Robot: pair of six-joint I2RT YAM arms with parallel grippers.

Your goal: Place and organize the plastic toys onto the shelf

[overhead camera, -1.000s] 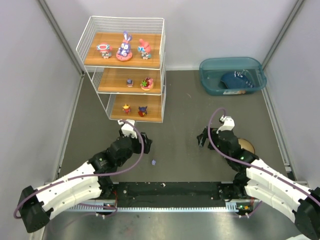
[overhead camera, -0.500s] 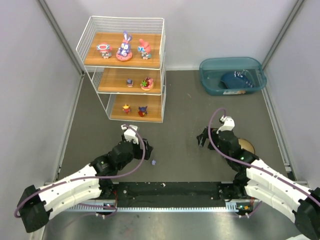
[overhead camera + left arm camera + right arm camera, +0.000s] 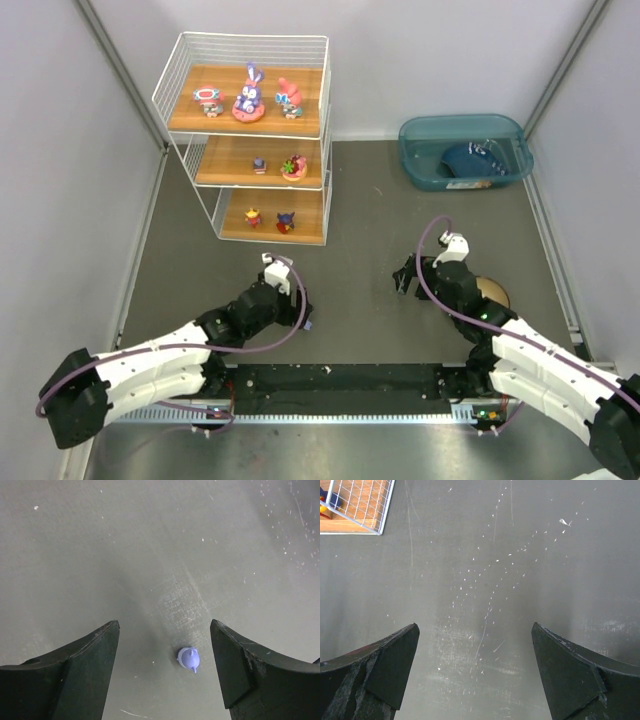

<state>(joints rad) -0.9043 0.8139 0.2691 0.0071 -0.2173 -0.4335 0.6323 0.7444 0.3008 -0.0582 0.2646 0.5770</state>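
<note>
Shelf [image 3: 222,160] looks nearly done: seven toys [image 3: 249,97] sit across its three boards. One tiny purple toy [image 3: 189,658] is left on the counter [image 3: 150,540] in front of the shelf, between your left fingers [image 3: 80,665], spread wide. Right fingers [image 3: 375,665] are apart too, empty.

left gripper [image 3: 165,630] swung right, spread jaws now flanking the tiny purple toy [image 3: 189,658]

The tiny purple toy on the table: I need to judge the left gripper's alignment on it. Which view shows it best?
Left wrist: the purple toy lies on the table between the fingers of the open left gripper, off-centre. Top external shows only a speck by that gripper; right wrist misses it.
</note>
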